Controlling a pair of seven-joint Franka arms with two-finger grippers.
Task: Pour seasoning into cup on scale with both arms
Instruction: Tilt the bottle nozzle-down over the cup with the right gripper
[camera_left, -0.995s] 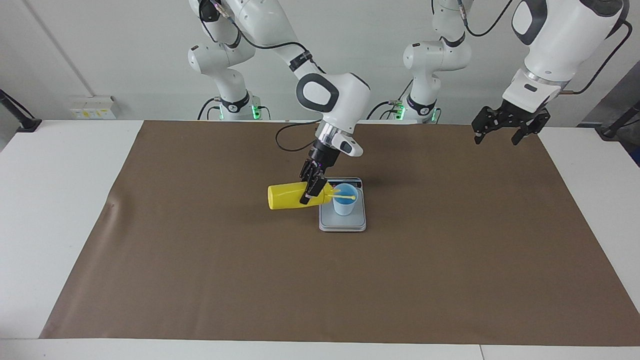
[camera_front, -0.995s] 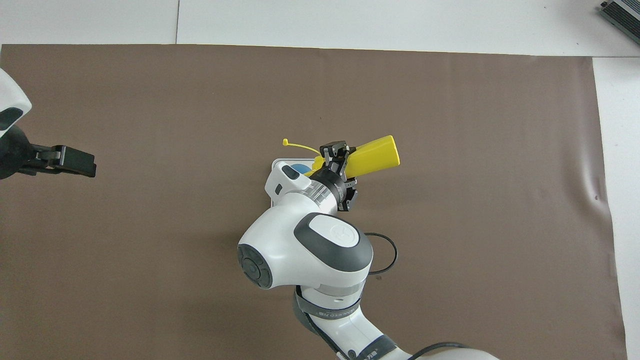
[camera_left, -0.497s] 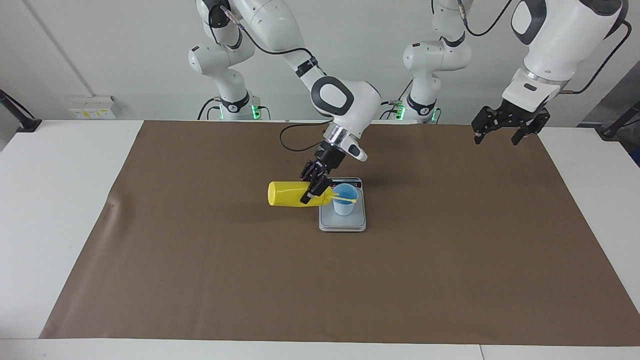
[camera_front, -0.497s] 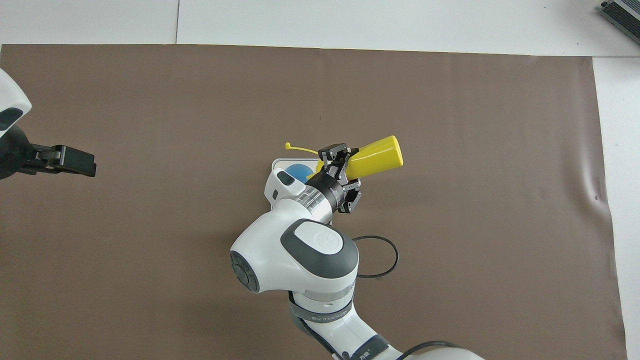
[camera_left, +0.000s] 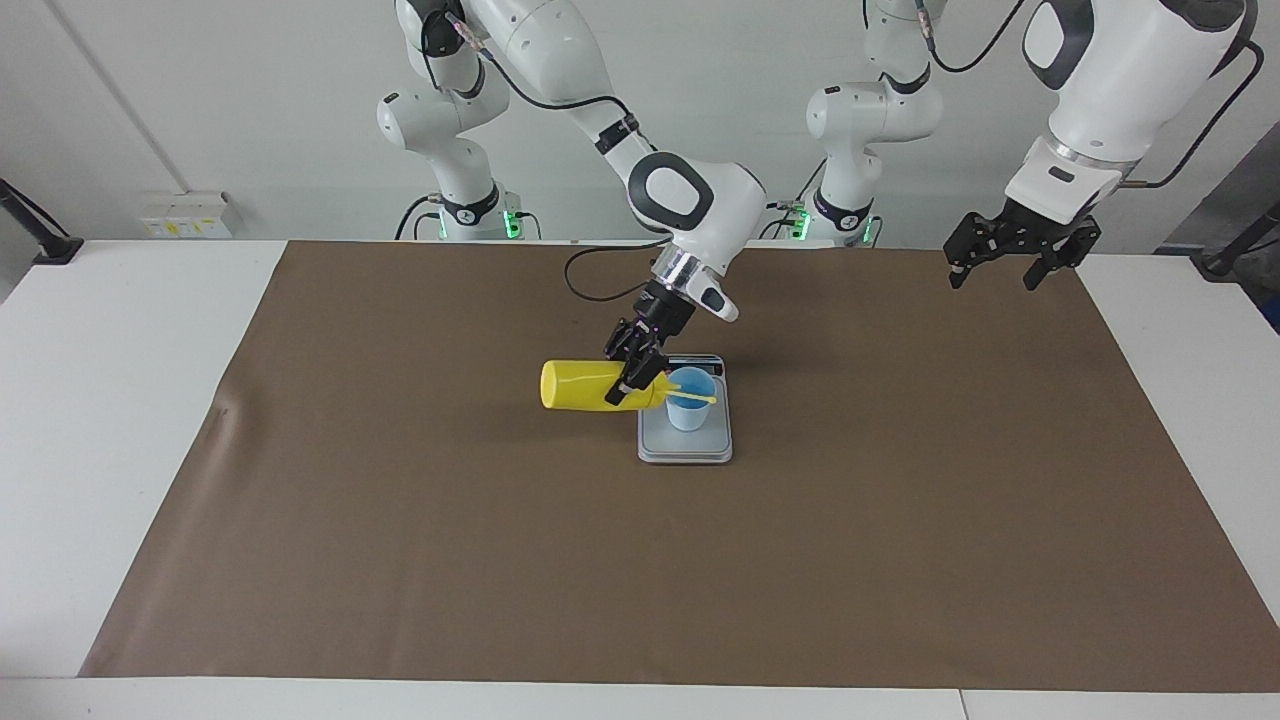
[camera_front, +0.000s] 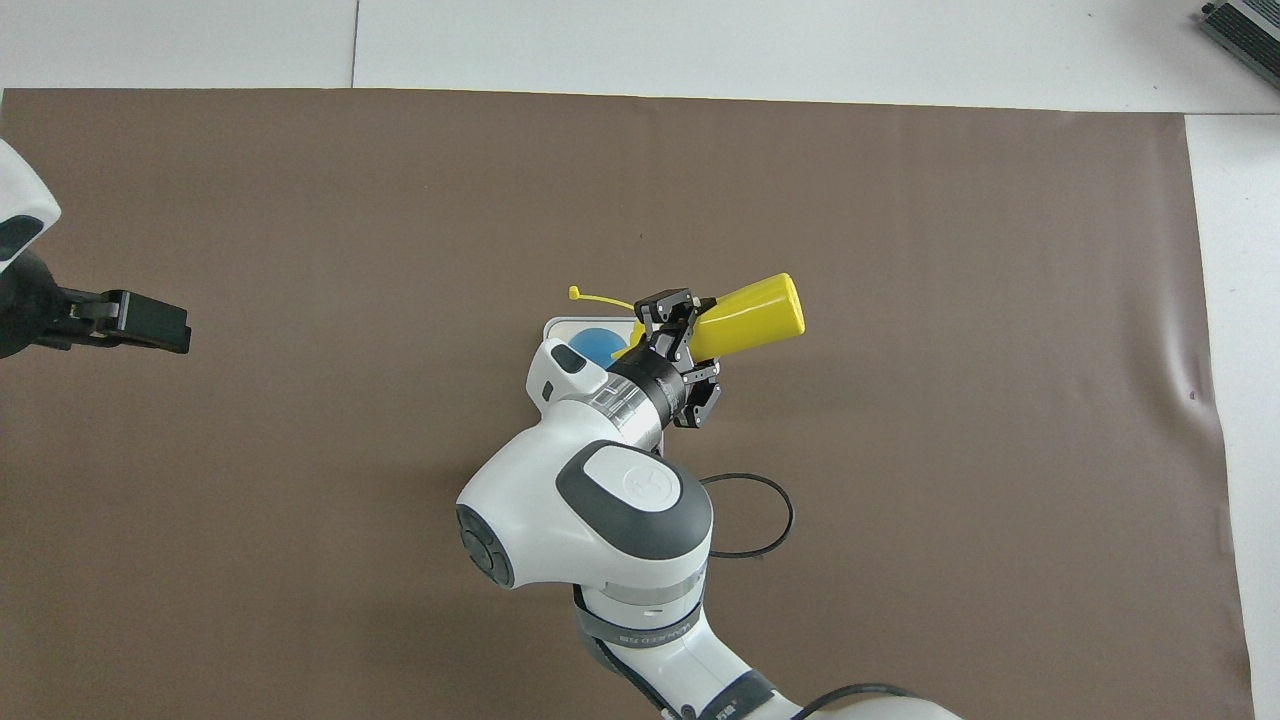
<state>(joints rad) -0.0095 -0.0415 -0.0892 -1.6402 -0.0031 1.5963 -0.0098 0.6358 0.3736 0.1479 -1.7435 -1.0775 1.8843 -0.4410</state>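
Note:
The yellow seasoning bottle (camera_left: 578, 386) lies on its side in the air, its nozzle over the rim of the light-blue cup (camera_left: 689, 408). My right gripper (camera_left: 628, 384) is shut on the bottle near its neck. The cap strap (camera_left: 702, 398) hangs across the cup's mouth. The cup stands on the silver-grey scale (camera_left: 685, 451). From overhead, the bottle (camera_front: 752, 314), right gripper (camera_front: 668, 320), cup (camera_front: 597, 341) and a corner of the scale (camera_front: 552, 328) show; the arm hides the rest of the scale. My left gripper (camera_left: 1008, 262) waits, open and raised over the mat's edge at the left arm's end, and also shows overhead (camera_front: 130, 322).
A brown mat (camera_left: 900, 520) covers most of the white table. A black cable loop (camera_front: 762, 518) hangs from the right arm above the mat, nearer to the robots than the scale. A crease in the mat (camera_left: 222, 410) sits at the right arm's end.
The right arm's elbow and wrist have swung toward the left arm's end. The bottle has shifted slightly toward the cup and risen a little. The left arm has not moved.

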